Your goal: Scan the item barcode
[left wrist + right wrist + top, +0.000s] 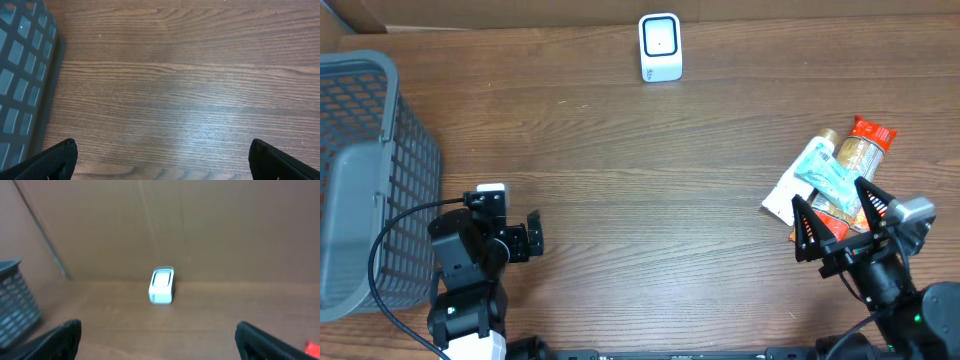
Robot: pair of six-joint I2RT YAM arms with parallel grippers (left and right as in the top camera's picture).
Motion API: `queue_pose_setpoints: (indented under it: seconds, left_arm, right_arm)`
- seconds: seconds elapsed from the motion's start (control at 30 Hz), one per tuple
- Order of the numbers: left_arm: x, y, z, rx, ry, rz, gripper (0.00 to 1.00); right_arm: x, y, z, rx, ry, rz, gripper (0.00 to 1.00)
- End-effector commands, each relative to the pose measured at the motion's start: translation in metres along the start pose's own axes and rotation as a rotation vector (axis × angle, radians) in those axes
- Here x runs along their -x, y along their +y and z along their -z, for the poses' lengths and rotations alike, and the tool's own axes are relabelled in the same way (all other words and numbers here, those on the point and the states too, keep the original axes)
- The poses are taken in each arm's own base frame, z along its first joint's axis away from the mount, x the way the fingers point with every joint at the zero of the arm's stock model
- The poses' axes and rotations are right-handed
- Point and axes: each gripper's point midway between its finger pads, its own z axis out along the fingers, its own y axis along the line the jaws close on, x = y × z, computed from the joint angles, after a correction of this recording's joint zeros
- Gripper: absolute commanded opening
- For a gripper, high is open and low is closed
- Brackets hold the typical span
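Observation:
A white barcode scanner [660,46] stands upright at the far middle of the table, and shows small in the right wrist view as the scanner [162,285]. A pile of items lies at the right: a light blue packet [825,175], a gold packet with red ends [865,145] and a flat white pack [782,200]. My right gripper [835,215] hangs open over the near side of that pile, its fingers [65,335] wide apart with nothing between them. My left gripper [510,215] is open near the basket, holding nothing; its fingertips [62,152] frame bare wood.
A grey mesh basket [360,170] fills the left edge of the table, close to the left arm, and shows as the basket [22,70] in the left wrist view. A cardboard wall [160,225] runs behind the scanner. A black cable [385,250] loops by the left arm.

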Motion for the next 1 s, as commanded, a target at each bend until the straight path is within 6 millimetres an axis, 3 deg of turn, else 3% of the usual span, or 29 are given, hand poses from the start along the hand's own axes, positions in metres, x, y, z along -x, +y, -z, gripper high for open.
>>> queue_pose_setpoints:
  seconds: [0.0,0.4,0.6,0.97]
  left_arm:
    - [0.000,-0.001,0.000,-0.010,-0.004,-0.016,1.00]
    - [0.000,-0.001,0.000,-0.010,-0.004,-0.016,0.99]
    - [0.000,-0.001,0.000,-0.010,-0.004,-0.016,1.00]
    - [0.000,-0.001,0.000,-0.010,-0.004,-0.016,1.00]
  right_arm:
    - [-0.016,-0.014,-0.004,-0.044,-0.058,0.011,1.00]
    - [-0.058,-0.034,-0.014,-0.062,-0.251,0.036,1.00]
    - [-0.086,-0.047,-0.020,-0.115,-0.217,0.022,1.00]
    - [-0.126,-0.054,-0.027,-0.122,-0.125,0.012,1.00]
